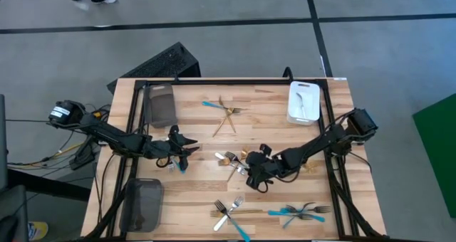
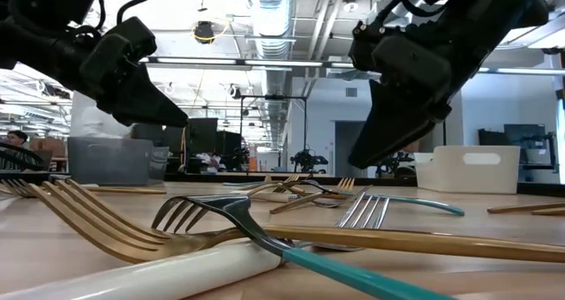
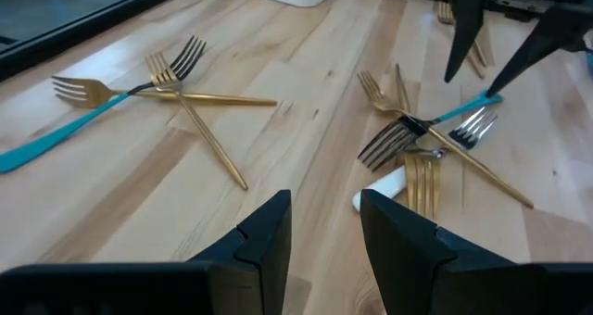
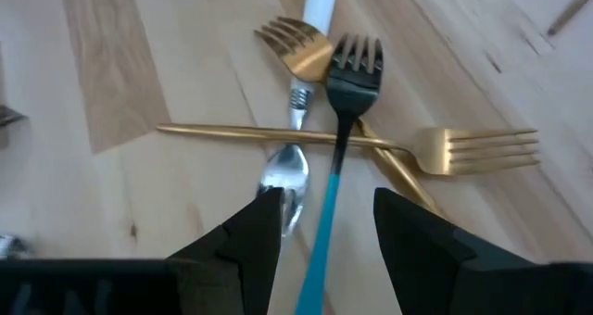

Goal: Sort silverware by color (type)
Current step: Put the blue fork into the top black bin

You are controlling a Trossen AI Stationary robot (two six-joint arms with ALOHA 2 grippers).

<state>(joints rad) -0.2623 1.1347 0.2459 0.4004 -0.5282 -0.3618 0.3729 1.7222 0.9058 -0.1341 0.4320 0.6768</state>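
The silverware lies in loose heaps on the wooden table: a far heap [image 1: 225, 112], a middle heap [image 1: 231, 160] and two near heaps [image 1: 231, 213] [image 1: 299, 212]. My right gripper [image 4: 324, 204] is open above the middle heap. Its fingers stand on either side of a turquoise-handled fork [image 4: 338, 120] that lies across a gold fork [image 4: 463, 150], beside a silver fork [image 4: 283, 178]. My left gripper [image 3: 324, 208] is open and empty over bare wood left of the middle heap [image 3: 417, 139]. A turquoise piece [image 1: 182, 168] lies below it.
A white tray [image 1: 303, 101] stands at the far right, a grey tray [image 1: 160, 103] at the far left, and a dark mesh tray [image 1: 142, 203] at the near left. Bare wood lies between the heaps. People move on the floor beyond the far edge.
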